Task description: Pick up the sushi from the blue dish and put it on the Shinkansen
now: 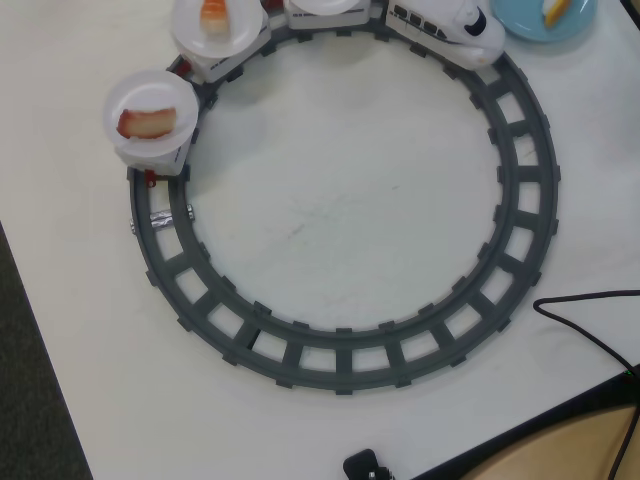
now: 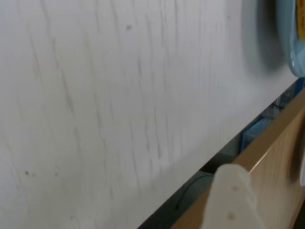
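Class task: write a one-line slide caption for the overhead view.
Shinkansen pulls white plates of sushi along a circular track; the yellow sushi waits on the blue dish.

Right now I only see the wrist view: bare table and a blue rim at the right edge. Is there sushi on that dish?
Observer: Yes. In the overhead view the yellow sushi lies on the blue dish, at the top right edge.
Operator: Where's the train?
Observer: The Shinkansen sits on the track just left of the dish, nose toward it.
Operator: Any free plate?
Observer: The left plate and the next plate each hold sushi. The third plate, right behind the engine, is cut off by the top edge; the part that shows is bare.
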Controlling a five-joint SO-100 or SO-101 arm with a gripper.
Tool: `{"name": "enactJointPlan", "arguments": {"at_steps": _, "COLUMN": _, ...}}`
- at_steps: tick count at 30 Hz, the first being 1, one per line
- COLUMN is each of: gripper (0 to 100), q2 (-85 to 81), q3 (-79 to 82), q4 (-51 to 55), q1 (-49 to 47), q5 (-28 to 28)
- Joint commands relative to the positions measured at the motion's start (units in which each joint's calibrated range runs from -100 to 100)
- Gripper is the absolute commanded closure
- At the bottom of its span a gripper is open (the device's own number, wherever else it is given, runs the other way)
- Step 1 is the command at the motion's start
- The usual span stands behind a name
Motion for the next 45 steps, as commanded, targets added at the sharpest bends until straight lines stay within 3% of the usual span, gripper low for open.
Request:
{"name": "enactJointPlan", "arguments": {"at_steps": 1, "gripper": 66, "q2": 2.0, "q3": -1.2, "q4": -1.2, "q1": 0.4, "q5": 0.2}}
{"name": "enactJointPlan", "arguments": {"at_steps": 7, "gripper": 66, "q2": 24.2, "q3": -11.8, "q4": -15.1, "q1": 5.6, "q5": 0.3}}
{"name": "enactJointPlan", "arguments": {"at_steps": 10, "gripper": 66, "q2": 41.0, "q3": -23.9, "q4": -18.2, "q1": 7.2, "q5": 3.4}}
{"name": "enactJointPlan", "arguments": {"at_steps": 18, "gripper": 66, "q2": 79.9, "q3": -62.1, "q4": -6.0, "q1": 0.8, "q5": 5.0}}
{"name": "enactJointPlan", "arguments": {"at_steps": 29, "gripper": 66, "q2": 102.9, "q3": -107.4, "q4": 19.4, "q1": -8.5, "q5": 7.4}}
{"name": "enactJointPlan", "arguments": {"at_steps": 38, "gripper": 66, "q2": 119.9, "q3": -119.7, "q4": 27.0, "q1": -7.4, "q5": 10.0}}
{"name": "enactJointPlan", "arguments": {"at_steps": 45, "gripper": 66, "q2": 127.1, "q3": -123.2, "q4": 27.0, "q1": -6.0, "q5": 12.1}}
